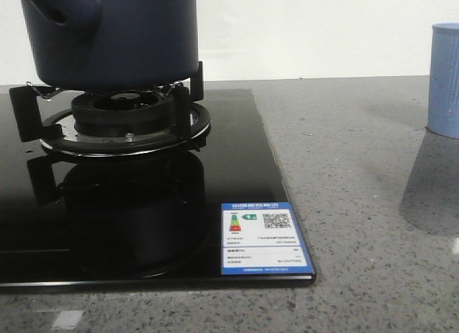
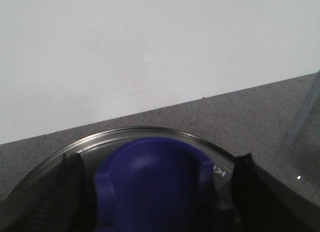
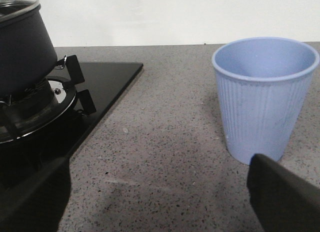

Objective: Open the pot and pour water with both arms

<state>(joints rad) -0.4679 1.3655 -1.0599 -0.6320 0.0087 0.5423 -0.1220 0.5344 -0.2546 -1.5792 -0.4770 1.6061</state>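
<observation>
The dark navy pot sits on the burner of a black glass stove, its stubby handle at the upper left; it also shows in the right wrist view. In the left wrist view a glass lid with a blue knob lies right below my left gripper. Its fingers stand apart on either side of the knob, open. My right gripper is open and empty, low over the counter, between the stove and a pale blue ribbed cup.
The burner's black pot supports stick out round the pot. A blue and white label is on the stove's near right corner. The cup also stands at the right edge of the front view. A white wall backs the grey speckled counter.
</observation>
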